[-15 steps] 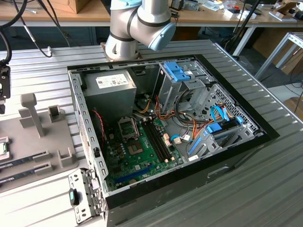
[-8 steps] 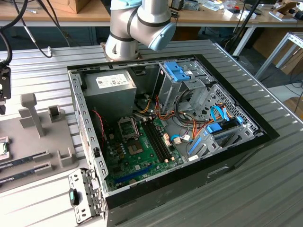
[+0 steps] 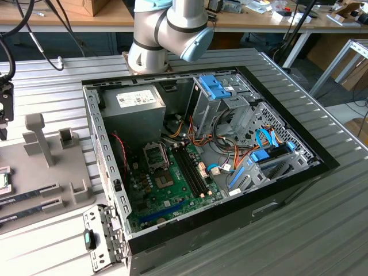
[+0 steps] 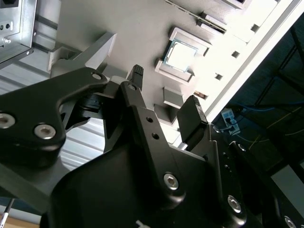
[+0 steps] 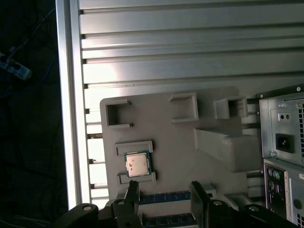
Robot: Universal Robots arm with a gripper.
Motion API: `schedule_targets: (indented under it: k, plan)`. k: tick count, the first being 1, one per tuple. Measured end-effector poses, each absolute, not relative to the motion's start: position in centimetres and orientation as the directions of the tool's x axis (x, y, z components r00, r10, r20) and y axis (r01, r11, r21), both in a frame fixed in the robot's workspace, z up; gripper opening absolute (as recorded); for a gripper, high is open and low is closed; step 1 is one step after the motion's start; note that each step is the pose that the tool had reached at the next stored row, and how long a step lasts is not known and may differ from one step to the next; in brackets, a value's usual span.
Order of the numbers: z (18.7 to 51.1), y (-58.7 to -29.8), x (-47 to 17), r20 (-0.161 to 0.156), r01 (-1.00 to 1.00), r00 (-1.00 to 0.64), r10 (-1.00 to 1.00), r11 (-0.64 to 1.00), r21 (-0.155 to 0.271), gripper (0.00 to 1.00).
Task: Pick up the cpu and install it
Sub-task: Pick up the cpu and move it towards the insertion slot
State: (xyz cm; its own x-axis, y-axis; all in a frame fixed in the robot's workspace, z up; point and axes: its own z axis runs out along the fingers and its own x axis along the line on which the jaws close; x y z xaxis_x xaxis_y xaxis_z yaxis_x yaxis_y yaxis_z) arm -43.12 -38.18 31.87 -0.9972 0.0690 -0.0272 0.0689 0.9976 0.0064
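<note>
The cpu (image 5: 137, 164), a small square chip with a silvery top and a thin green rim, lies flat in a recess of the grey holder plate (image 5: 180, 142). It also shows in the second wrist view (image 4: 179, 54) and at the exterior view's left edge (image 3: 3, 179). My gripper (image 5: 165, 192) hovers above the holder, open, with nothing between its black fingers (image 4: 192, 114). The cpu lies just off one fingertip, apart from it. In the open computer case, the black socket frame (image 3: 155, 155) sits on the green motherboard (image 3: 172, 190).
Two long memory sticks (image 3: 26, 198) rest in slots of the holder beside the cpu. A grey upright post (image 3: 37, 138) rises from the holder. The case's metal walls (image 3: 98, 144), power supply (image 3: 135, 106) and drive cages (image 3: 230, 98) surround the motherboard. The ribbed table's edge (image 5: 71, 118) runs beside the holder.
</note>
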Motion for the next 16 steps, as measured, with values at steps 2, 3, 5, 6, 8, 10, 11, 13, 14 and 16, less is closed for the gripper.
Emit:
schedule_targets:
  k: [2,3,5,6,8,10,11,13,14,16]
  plan:
    - [31.78,-38.18,-43.12,-0.027,0.069,-0.997,0.069,0.998,0.006,0.56]
    - [31.73,-38.18,-43.12,-0.027,0.069,-0.997,0.069,0.998,0.006,0.56]
    - [31.65,-38.18,-43.12,-0.027,0.069,-0.997,0.069,0.998,0.006,0.56]
    - [31.63,-38.18,-43.12,-0.027,0.069,-0.997,0.069,0.998,0.006,0.56]
    - [31.59,-38.18,-43.12,-0.027,0.069,-0.997,0.069,0.998,0.006,0.56]
    - [31.56,-38.18,-43.12,-0.027,0.069,-0.997,0.069,0.998,0.006,0.56]
    - [31.54,-38.18,-43.12,-0.027,0.069,-0.997,0.069,0.998,0.006,0.56]
    - [31.47,-38.18,-43.12,-0.027,0.069,-0.997,0.069,0.998,0.006,0.56]
    - [31.44,-38.18,-43.12,-0.027,0.069,-0.997,0.069,0.998,0.006,0.56]
    - [31.41,-38.18,-43.12,-0.027,0.069,-0.997,0.069,0.998,0.006,0.56]
